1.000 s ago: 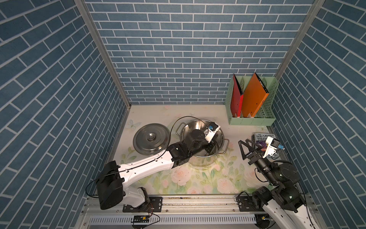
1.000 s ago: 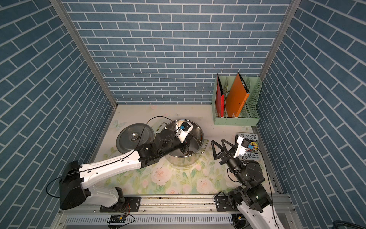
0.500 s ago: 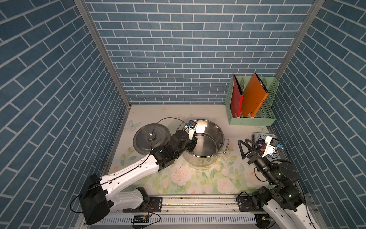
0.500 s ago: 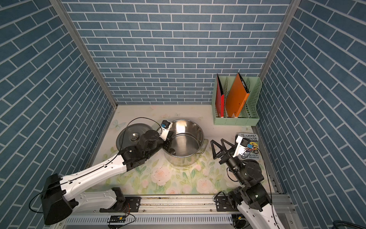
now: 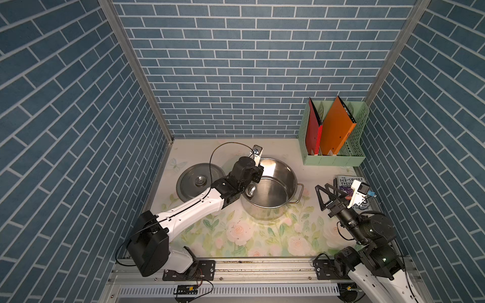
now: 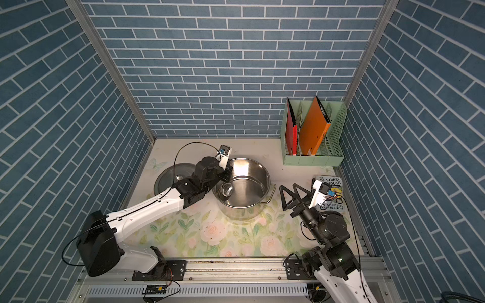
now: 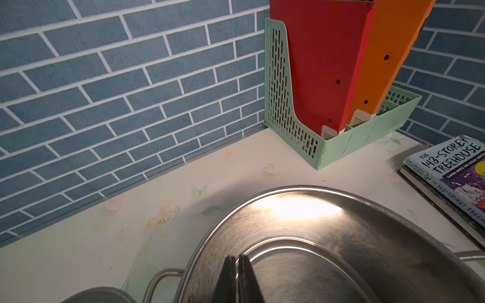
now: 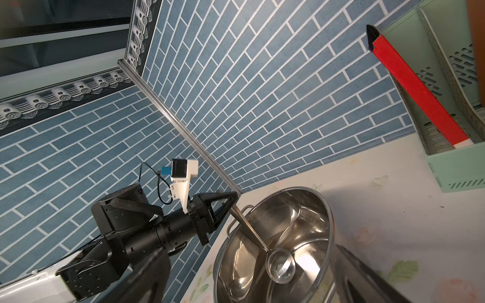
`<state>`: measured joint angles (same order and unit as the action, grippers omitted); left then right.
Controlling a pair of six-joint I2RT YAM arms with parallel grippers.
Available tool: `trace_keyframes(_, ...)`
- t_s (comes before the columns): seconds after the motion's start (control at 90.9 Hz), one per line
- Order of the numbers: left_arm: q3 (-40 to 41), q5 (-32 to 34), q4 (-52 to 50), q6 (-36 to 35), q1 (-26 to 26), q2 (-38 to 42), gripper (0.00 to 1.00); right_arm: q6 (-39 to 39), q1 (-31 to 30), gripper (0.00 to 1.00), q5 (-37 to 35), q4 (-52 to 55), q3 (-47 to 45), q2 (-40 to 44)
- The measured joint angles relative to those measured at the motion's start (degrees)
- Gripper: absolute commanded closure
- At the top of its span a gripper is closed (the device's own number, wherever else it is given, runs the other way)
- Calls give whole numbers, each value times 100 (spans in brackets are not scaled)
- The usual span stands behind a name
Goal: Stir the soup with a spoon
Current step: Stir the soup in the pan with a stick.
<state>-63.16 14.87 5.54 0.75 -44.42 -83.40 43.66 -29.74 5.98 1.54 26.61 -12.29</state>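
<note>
The left hand (image 8: 231, 201) is reaching over the rim of the pot (image 8: 325, 236) on the side nearest the lid. Its fingers (image 7: 231, 278) are pressing tightly together, gripping the thin handle of the spoon (image 8: 249, 230) near its upper end. The spoon is slanting down from that grip into the pot. Its small round bowl is hanging low inside, near the inner wall closest to the left arm. In both top views the spoon (image 5: 250, 190) (image 6: 227, 189) is showing only as that bowl, just inside the wall, while the arm is covering the handle. I cannot tell whether the bowl is touching the bottom, but no liquid is lying in the pot.

The pot is standing upright near the middle of the worktop (image 5: 236, 236), which is carrying a flowered cover. The lid (image 5: 199, 181) is lying flat just beside the pot with its knob up, and the left arm is crossing over part of it.

The right hand (image 5: 322, 185) is hovering on the right side, well apart from the pot, with its jaws spread wide and nothing between them. In the right wrist view its two fingers are appearing only as dark, blurred shapes. A book (image 5: 347, 181) is lying flat on the worktop just beside this hand.

A green file rack (image 5: 333, 160) is standing in the far right corner against the wall. It is holding a red folder (image 5: 313, 128) and an orange folder (image 5: 337, 126), both leaning.
</note>
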Motion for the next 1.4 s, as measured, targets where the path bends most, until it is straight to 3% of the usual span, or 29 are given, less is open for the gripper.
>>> trace_keyframes(0.374, -599, -835, 557, 72, -175, -560, 100, 0, 0, 1, -28, 63, 0, 96)
trace_keyframes(0.77, -879, -1156, 664, -13, -1156, -754, 100, 0, 0, 1, -28, 63, 0, 96)
trace_keyframes(1.144, 195, -1067, 319, 111, -1617, 330, 100, 0, 0, 1, -24, 57, 0, 92)
trace_keyframes(1.397, 802, -382, -280, 232, -1582, 1222, 100, 2, 0, 1, -20, 9, -2, 42)
